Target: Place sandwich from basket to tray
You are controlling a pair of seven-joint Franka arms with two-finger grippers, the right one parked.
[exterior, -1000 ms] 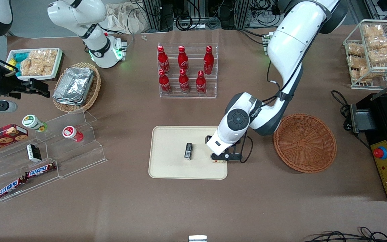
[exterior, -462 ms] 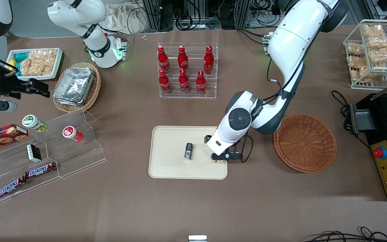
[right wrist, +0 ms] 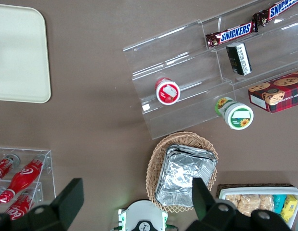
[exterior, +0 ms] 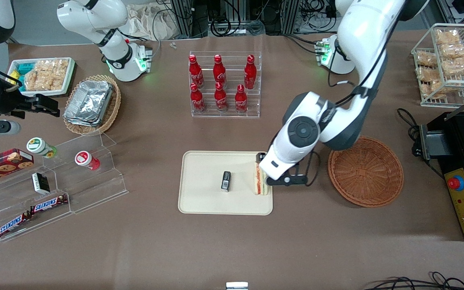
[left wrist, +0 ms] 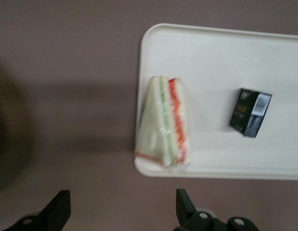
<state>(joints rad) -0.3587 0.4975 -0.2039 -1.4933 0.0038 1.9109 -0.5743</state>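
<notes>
Front view, sandwich (exterior: 258, 182): we see it lying on the tray (exterior: 204, 201), at the edge nearest the basket (exterior: 365, 171), free of any grip.
Small dark packet (exterior: 226, 181): on the tray too, at the sandwich's 9 o'clock.
Basket: at the tray's 3 o'clock, on the brown table (exterior: 232, 249).
Gripper (left wrist: 121, 209): we find it raised above the sandwich, fingers (left wrist: 58, 210) spread apart, holding nothing.
Red bottles (exterior: 220, 82): at the tray's 12 o'clock.
</notes>
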